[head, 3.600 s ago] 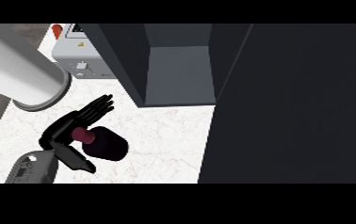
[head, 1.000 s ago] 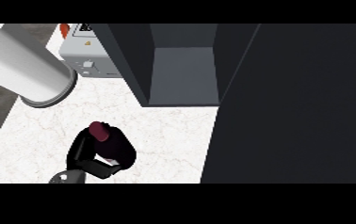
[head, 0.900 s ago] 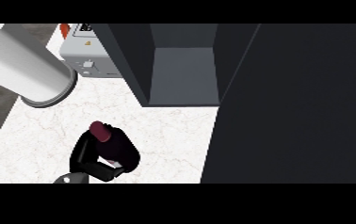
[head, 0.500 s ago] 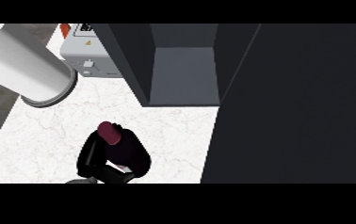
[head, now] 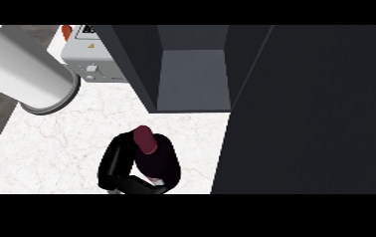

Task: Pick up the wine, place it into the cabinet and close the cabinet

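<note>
Below the open cabinet (head: pixel 192 76), held above the white marbled counter (head: pixel 51 146), is the wine (head: pixel 152 154), a dark bottle with a dark red top that points up toward the cabinet's opening. One black hand (head: pixel 117 164) is wrapped around it at the lower edge of the view: its fingers (head: pixel 112 161) curl down along the bottle's left side, and another black part of the hand (head: pixel 143 186) lies across the bottle's lower end, so the fingers are closed on the bottle and not spread. From this view alone I cannot tell for sure which hand it is; it sits at the left part of the view, and I take it as the left hand. No second hand shows. The bottle is outside the cabinet, just in front of the cabinet's lower edge and a little to the left of its opening. The cabinet's grey inner floor (head: pixel 192 79) is visible between dark side walls. To the right of the cabinet's opening, a large dark panel (head: pixel 308 111) fills the view, and I cannot tell if it is the door. To the left of the cabinet there is a grey appliance (head: pixel 92 59) with small labels, and further left of it a big pale cylinder (head: pixel 29 76) lies slanted across the corner.
</note>
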{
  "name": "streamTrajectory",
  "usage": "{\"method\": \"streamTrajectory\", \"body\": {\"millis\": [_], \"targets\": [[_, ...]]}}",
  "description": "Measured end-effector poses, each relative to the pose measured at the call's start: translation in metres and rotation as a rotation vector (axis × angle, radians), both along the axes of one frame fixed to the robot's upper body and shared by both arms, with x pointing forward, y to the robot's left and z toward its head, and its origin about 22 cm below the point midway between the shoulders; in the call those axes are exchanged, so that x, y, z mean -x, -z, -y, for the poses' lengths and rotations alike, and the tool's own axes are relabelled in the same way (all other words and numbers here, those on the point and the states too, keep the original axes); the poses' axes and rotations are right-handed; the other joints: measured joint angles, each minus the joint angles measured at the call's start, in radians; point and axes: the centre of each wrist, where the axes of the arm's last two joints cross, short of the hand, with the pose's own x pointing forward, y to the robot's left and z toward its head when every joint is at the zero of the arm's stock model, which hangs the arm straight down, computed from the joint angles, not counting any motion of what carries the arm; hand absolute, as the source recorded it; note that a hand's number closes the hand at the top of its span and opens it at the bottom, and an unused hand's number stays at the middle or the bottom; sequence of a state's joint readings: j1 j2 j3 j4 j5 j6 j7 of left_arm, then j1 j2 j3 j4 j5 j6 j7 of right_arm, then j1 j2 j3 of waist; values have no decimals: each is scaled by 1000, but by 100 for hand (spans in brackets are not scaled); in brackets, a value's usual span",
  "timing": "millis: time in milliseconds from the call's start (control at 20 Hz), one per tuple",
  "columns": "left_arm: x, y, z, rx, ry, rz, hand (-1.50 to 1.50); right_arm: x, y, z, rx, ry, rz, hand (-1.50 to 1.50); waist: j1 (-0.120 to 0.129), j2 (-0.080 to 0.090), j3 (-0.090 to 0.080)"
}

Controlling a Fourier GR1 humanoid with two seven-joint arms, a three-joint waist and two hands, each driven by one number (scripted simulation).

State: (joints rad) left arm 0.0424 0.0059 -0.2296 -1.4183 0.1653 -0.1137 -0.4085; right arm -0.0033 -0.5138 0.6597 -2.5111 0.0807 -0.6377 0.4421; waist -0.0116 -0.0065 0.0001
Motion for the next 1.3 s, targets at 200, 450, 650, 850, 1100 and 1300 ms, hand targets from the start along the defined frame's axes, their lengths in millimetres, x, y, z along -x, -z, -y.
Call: {"method": "streamTrajectory", "body": {"millis": [200,450,650,850,1100,1300], "targets": [[-8,-19,14,-23,-43,24,150,2,1,-1,-3,-3,-6,-150,-4,0,-1],[-24,-24,25,-59,-113,42,150,4,4,3,18,6,0,-150,-9,1,-1],[-40,-34,30,-108,-141,51,150,6,8,5,27,9,1,-150,-9,2,0],[-53,-39,32,-140,-152,60,150,7,10,7,29,20,7,-150,-8,3,0],[-76,-43,38,-168,-145,61,150,6,9,9,40,24,21,-150,-11,4,-1],[-92,-42,41,-186,-142,47,150,7,11,10,40,24,24,-150,-13,5,-1]]}}
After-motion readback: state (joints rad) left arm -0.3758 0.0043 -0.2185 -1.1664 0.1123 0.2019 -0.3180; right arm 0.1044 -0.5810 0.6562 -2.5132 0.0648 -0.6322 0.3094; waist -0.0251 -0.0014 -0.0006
